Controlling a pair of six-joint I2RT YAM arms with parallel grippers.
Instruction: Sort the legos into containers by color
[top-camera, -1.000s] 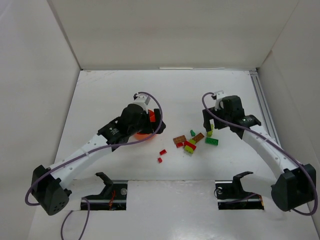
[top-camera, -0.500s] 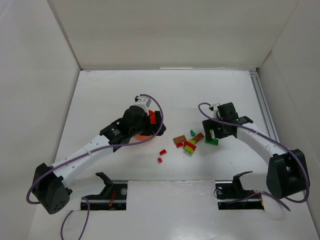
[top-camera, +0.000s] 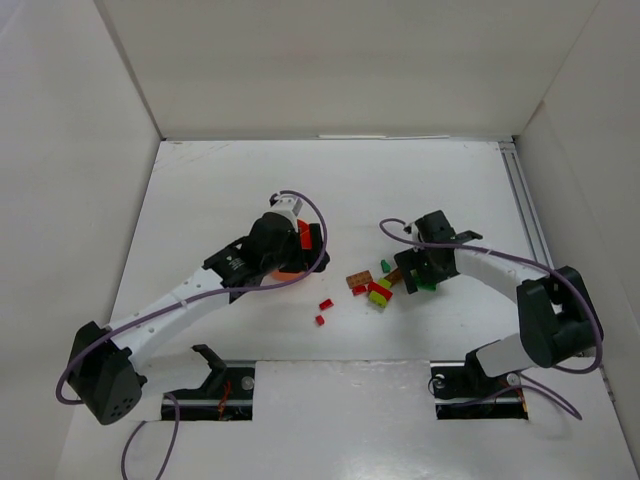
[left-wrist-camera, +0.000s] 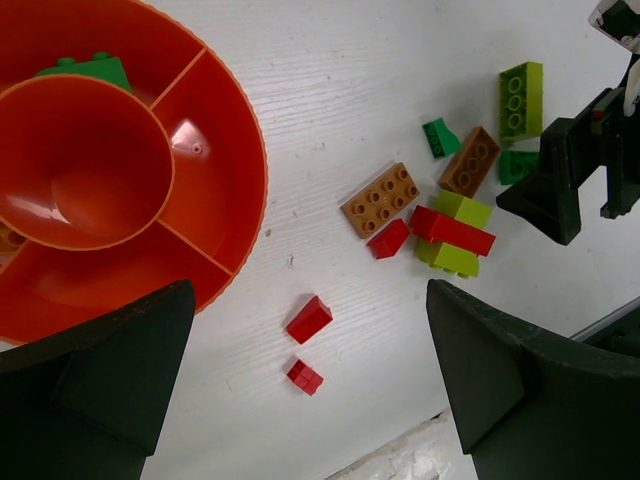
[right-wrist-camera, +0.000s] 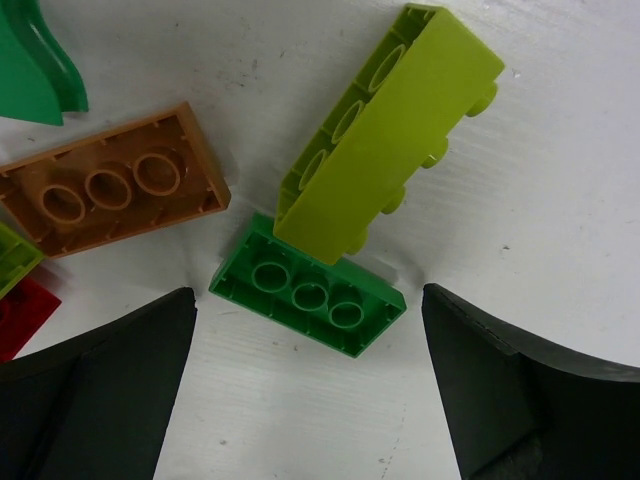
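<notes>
The red-orange bowl (left-wrist-camera: 215, 150) has divided compartments and a raised centre; a green brick (left-wrist-camera: 88, 68) lies in its far compartment. My left gripper (left-wrist-camera: 310, 390) is open and empty, over the bowl's right side, near two small red bricks (left-wrist-camera: 309, 319). In the top view it (top-camera: 300, 243) hides most of the bowl (top-camera: 288, 270). My right gripper (right-wrist-camera: 310, 395) is open and low, its fingers either side of an upturned green brick (right-wrist-camera: 308, 298). A lime brick (right-wrist-camera: 385, 135) leans on that green brick. A brown plate (right-wrist-camera: 110, 195) lies to the left.
The brick pile (top-camera: 378, 287) holds a brown plate (left-wrist-camera: 380, 199), a red brick on lime ones (left-wrist-camera: 452, 232) and a small green piece (left-wrist-camera: 437, 136). White walls enclose the table. A rail (top-camera: 525, 210) runs along the right. Black brackets (top-camera: 210, 362) stand at the near edge.
My right gripper has moved left and down to the pile's right edge, over the green brick. My left arm has barely shifted.
</notes>
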